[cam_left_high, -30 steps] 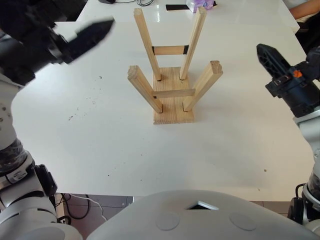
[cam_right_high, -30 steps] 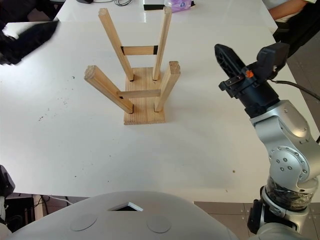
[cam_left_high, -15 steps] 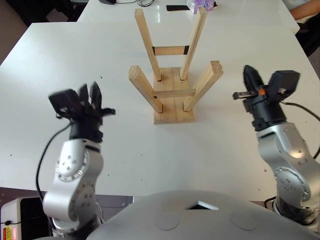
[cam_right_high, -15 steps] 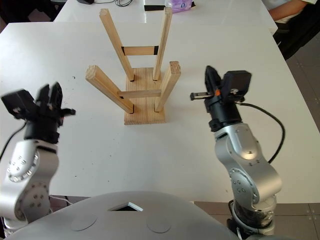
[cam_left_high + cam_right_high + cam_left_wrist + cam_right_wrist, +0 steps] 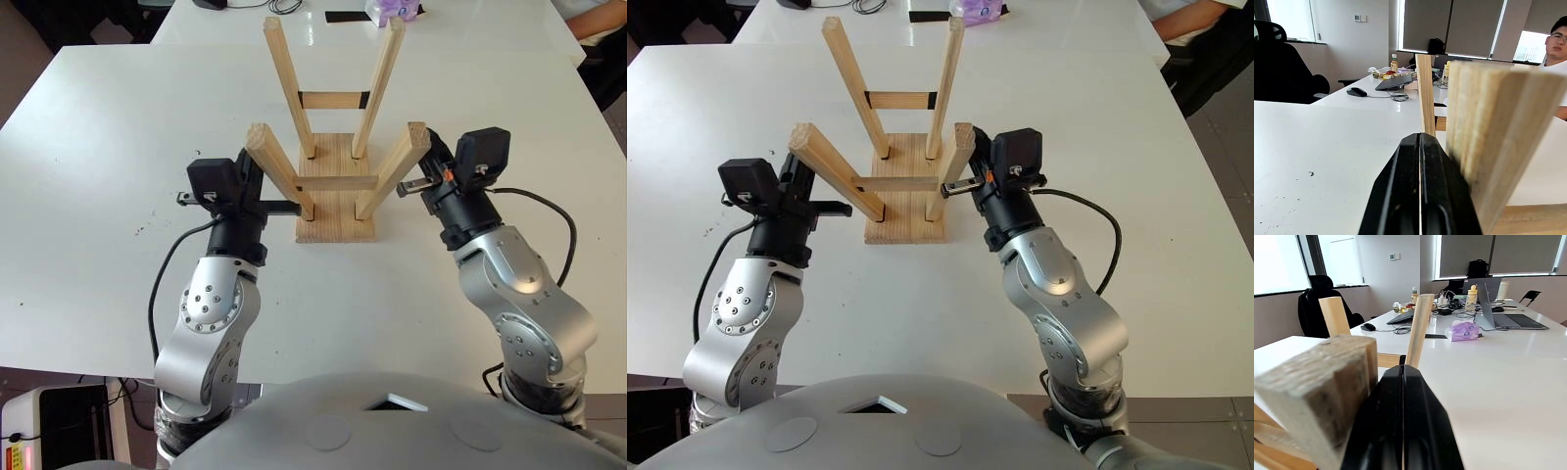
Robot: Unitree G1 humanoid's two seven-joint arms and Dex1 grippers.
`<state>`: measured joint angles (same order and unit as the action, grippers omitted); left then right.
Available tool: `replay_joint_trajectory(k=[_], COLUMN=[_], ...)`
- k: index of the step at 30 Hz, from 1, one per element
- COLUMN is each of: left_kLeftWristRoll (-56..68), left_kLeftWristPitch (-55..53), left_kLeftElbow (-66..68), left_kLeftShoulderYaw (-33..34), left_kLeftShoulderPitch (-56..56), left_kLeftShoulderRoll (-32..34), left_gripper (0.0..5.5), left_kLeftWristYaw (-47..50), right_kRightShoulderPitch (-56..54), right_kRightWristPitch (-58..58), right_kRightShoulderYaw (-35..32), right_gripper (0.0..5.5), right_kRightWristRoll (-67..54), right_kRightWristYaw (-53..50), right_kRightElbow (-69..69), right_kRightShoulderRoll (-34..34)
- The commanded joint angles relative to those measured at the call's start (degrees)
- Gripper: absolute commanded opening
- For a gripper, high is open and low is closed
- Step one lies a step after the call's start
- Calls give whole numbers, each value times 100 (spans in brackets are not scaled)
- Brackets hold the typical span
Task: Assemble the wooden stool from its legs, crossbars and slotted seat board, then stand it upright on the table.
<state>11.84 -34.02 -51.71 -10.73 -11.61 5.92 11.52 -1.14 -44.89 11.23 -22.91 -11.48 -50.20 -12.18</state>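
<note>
Flanking the upturned stool, both hands are pinched shut on nothing: the left hand just beside the near left leg, the right hand beside the near right leg. The seat board lies flat on the white surface, legs pointing up.

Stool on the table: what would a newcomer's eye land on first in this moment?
The wooden stool stands upside down mid-table, its seat board flat on the white table and its four legs pointing up, joined in pairs by crossbars. The left gripper and right gripper, both shut, sit close beside the near left leg and near right leg.
</note>
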Motion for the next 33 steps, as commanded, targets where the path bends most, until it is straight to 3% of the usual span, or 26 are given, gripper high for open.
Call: replay_joint_trajectory(k=[1,6,9,13,16,17,20,23,26,30,33], left_kLeftWristRoll=[6,-416,-697,-326,217,276,265,80,-173,-143,751], left_kLeftWristPitch=[137,100,-68,-278,-471,-501,-436,-304,-126,110,-148], left_kLeftElbow=[101,-15,-152,-142,-102,-93,1,125,375,473,494], left_kLeftShoulderYaw=[115,1466,1652,1137,-630,-974,-1227,-983,-436,1175,2239], left_kLeftShoulderPitch=[42,-226,-261,-179,281,349,228,60,-101,-224,345], left_kLeftShoulderRoll=[-135,-132,-93,-217,96,147,126,153,185,63,-49], left_gripper=[3,3,3,3,3,3,3,3,3,3,3], left_kLeftWristYaw=[-132,321,390,-76,-1265,-1459,-1481,-1330,-1111,-677,-741], right_kRightShoulderPitch=[117,670,872,770,456,365,155,181,447,586,-51], right_kRightWristPitch=[126,212,129,-41,-182,-218,-286,-329,-261,157,77], right_kRightShoulderYaw=[-4,-1301,-1470,-600,1032,1280,1224,1110,638,-1235,-2402], right_gripper=[0,0,0,0,0,0,0,0,0,0,0], right_kRightWristRoll=[315,1148,1442,1121,771,750,660,682,661,636,-168], right_kRightWristYaw=[60,-387,-534,-202,510,642,955,1098,1192,1398,1632], right_kRightElbow=[81,24,-242,-373,-476,-464,-266,-221,-201,83,386], right_kRightShoulderRoll=[40,-101,65,539,571,549,531,387,134,-258,-254])
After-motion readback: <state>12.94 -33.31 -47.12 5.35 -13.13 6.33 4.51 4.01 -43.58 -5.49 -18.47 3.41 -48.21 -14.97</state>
